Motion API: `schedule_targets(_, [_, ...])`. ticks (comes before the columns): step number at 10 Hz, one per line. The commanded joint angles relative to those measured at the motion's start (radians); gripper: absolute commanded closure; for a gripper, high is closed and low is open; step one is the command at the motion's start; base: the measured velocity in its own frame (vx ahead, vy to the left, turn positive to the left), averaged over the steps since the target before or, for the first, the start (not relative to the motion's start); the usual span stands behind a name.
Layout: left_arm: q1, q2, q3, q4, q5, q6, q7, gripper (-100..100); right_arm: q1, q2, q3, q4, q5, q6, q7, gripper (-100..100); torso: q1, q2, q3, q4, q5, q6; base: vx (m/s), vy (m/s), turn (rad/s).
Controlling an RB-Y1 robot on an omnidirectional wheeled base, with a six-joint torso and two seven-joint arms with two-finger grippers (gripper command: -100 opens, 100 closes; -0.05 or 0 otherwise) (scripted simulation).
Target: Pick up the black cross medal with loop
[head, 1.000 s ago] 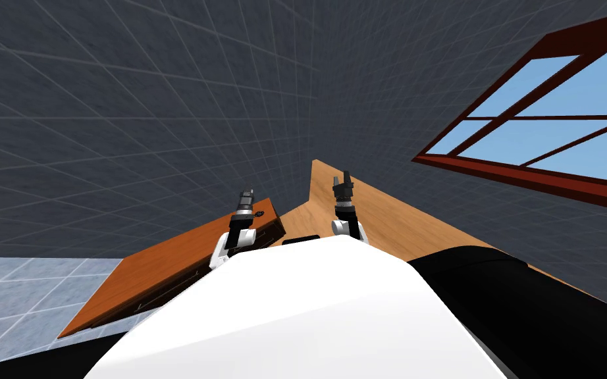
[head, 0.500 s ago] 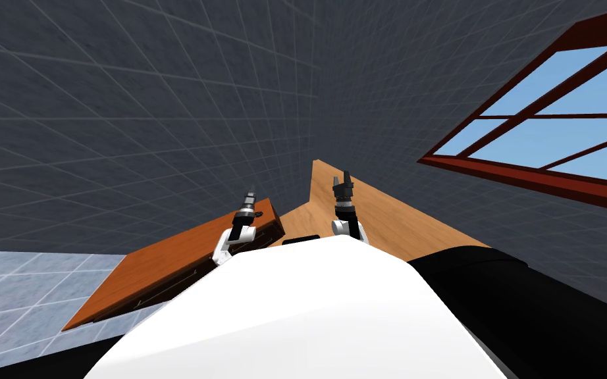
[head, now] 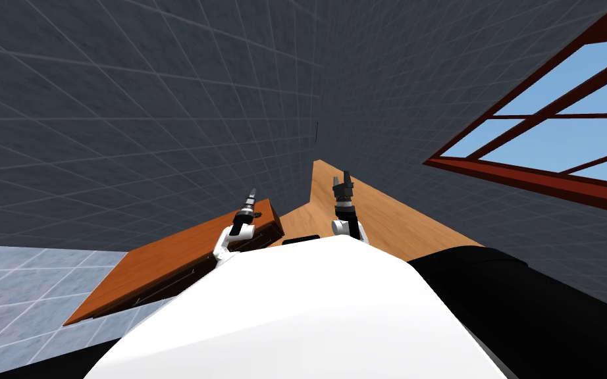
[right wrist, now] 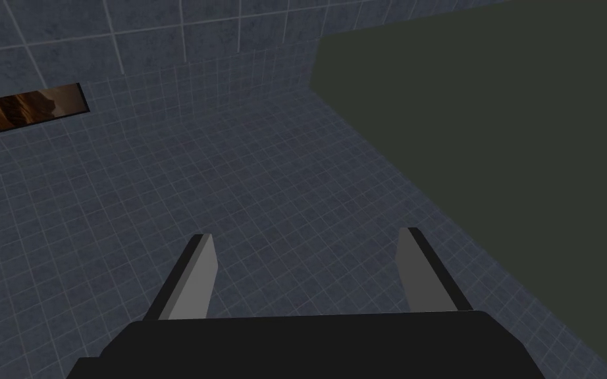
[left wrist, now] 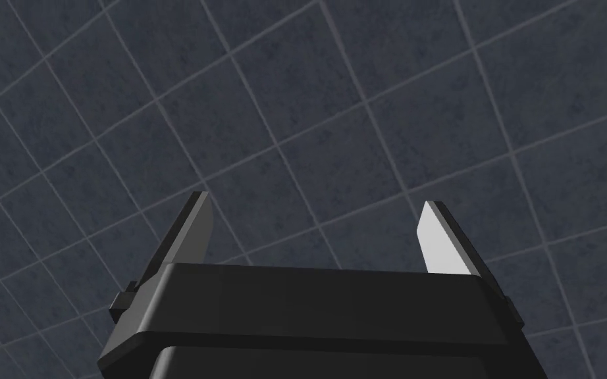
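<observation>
My left gripper [head: 252, 193] is raised over the far end of a reddish-brown cabinet top [head: 164, 263]. Its fingers point up toward the dark tiled wall. In the left wrist view the left gripper [left wrist: 316, 199] stands open with nothing between its fingers. My right gripper [head: 345, 176] is held upright over a light wooden tabletop [head: 394, 220]. In the right wrist view the right gripper [right wrist: 306, 233] is open and empty as well, facing the tiled wall.
The cabinet and the light wooden tabletop meet near the wall corner. A red-framed window [head: 546, 138] is on the right wall. Pale floor tiles [head: 19, 283] lie at the lower left, and a black area [head: 532, 303] sits at the lower right.
My left forearm has swung a little to the left, and its gripper stays at about the same height over the cabinet's end. The head view has shifted slightly. The right arm has stayed put.
</observation>
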Motion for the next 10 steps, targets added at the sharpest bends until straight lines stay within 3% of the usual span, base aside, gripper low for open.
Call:
schedule_targets(1, [-0.031, 0.021, 0.012, 0.05, 0.009, 0.05, -0.004, -100, 0.0, 0.0, 0.0, 0.0, 0.0, 0.0, 0.0, 0, 0.0, 0.0, 0.0, 0.0, 0.0, 0.0, 0.062, -0.063, 0.075])
schedule_targets(3, [-0.031, 0.021, 0.012, 0.078, 0.009, 0.05, -0.004, -100, 0.0, 0.0, 0.0, 0.0, 0.0, 0.0, 0.0, 0, 0.0, -0.001, -0.001, 0.0, 0.0, 0.0, 0.039, -0.034, 0.022])
schedule_targets(4, [-0.061, 0.038, 0.022, 0.118, 0.017, 0.1, -0.008, -100, 0.0, 0.0, 0.0, 0.0, 0.0, 0.0, 0.0, 0, 0.002, 0.001, 0.0, 0.0, 0.0, 0.0, 0.029, -0.024, 0.061])
schedule_targets(5, [-0.061, 0.038, 0.022, 0.139, 0.017, 0.1, -0.008, -100, 0.0, 0.0, 0.0, 0.0, 0.0, 0.0, 0.0, 0, 0.002, 0.0, 0.0, 0.0, 0.0, 0.0, 0.037, -0.035, 0.05])
schedule_targets(10, [-0.155, 0.087, 0.054, 0.302, 0.047, 0.236, -0.023, -100, 0.0, 0.0, 0.0, 0.0, 0.0, 0.0, 0.0, 0, 0.001, -0.001, -0.001, 0.0, 0.0, 0.0, 0.056, -0.044, 0.059])
